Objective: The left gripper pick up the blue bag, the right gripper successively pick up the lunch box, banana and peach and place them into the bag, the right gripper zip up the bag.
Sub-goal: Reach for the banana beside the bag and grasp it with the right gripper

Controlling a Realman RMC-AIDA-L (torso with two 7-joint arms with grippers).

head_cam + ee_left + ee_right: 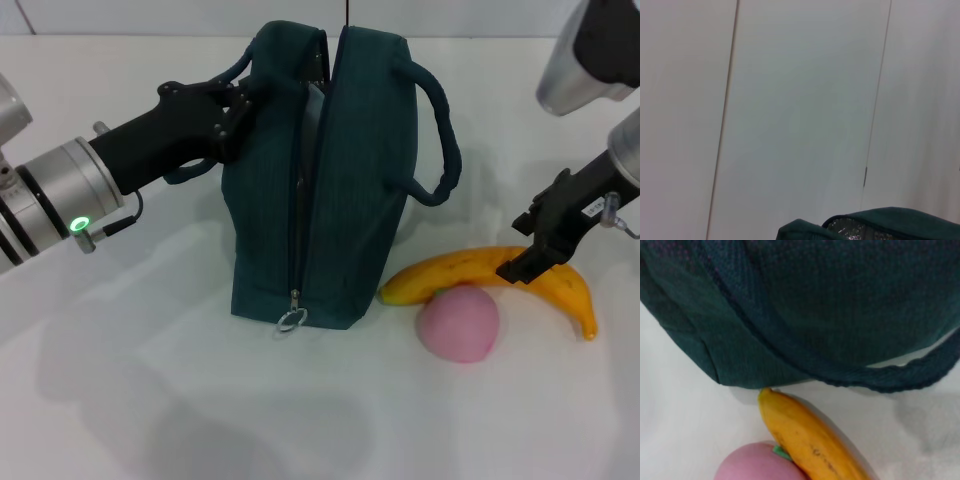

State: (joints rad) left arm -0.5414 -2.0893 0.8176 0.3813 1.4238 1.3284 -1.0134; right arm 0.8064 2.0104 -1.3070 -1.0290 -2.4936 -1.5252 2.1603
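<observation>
Peach (pixel 458 322) beside banana (pixel 480 272) — right fingers (pixel 524 268) above.

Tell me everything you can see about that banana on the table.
The banana is yellow-orange with faint dark specks, curved and unpeeled. It lies flat on the white table, one tip near the foot of the blue bag, the other pointing away to the robot's right. The pink peach presses against its near side. The right gripper is at its middle, seemingly touching it; any grasp is unclear.

Both arms are silver-grey tubes ending in chunky matte black hardware, the left end effector (pixel 222 118) has a green glowing ring and thin cable, the right end effector (pixel 540 252) a white label.
</observation>
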